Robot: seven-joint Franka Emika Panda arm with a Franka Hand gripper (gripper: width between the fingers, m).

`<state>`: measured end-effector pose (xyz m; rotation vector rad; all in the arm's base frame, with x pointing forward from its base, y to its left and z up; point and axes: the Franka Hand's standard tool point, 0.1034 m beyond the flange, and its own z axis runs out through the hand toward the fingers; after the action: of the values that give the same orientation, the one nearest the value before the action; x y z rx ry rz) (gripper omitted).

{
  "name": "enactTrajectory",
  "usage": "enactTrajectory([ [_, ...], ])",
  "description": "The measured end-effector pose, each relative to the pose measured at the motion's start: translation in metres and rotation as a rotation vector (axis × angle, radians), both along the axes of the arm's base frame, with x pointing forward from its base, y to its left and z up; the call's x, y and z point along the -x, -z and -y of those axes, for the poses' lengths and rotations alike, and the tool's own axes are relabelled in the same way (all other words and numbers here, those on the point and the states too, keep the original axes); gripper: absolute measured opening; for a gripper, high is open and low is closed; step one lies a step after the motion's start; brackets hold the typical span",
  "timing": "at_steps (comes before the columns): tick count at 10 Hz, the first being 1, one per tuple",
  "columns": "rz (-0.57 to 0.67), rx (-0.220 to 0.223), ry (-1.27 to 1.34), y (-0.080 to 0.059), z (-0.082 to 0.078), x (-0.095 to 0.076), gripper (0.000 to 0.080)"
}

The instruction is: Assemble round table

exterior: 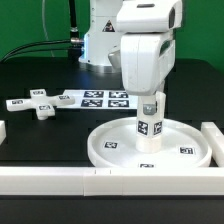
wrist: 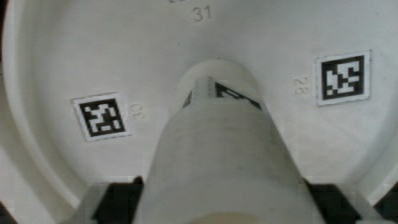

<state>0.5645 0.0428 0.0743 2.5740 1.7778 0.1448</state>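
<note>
The large round rimmed disc (exterior: 150,147) lies on the black table near the front. My gripper (exterior: 151,103) is shut on the short cylinder post (exterior: 150,122) and holds it upright at the disc's centre; whether its lower end touches the disc I cannot tell. In the wrist view the post (wrist: 222,140) runs down between my two black fingers (wrist: 121,200) toward the disc's inside (wrist: 107,60), which carries two tags. The cross-shaped four-arm piece (exterior: 34,104) lies on the table at the exterior view's left, apart from the disc.
The marker board (exterior: 100,98) lies flat behind the disc. Long white border bars run along the front edge (exterior: 100,180) and at the exterior view's right (exterior: 213,137). The robot base (exterior: 100,40) stands at the back.
</note>
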Motion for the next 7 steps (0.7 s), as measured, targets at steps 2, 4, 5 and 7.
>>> enactTrajectory([
  [2, -0.003, -0.006, 0.054, 0.0, 0.0001, 0.0, 0.0408],
  [4, -0.025, -0.031, 0.332, 0.0003, -0.0004, 0.0012, 0.0409],
  [5, -0.042, -0.039, 0.444, 0.0005, -0.0001, 0.0023, 0.0409],
  [7, -0.051, -0.05, 0.608, 0.0003, 0.0005, 0.0021, 0.0409],
])
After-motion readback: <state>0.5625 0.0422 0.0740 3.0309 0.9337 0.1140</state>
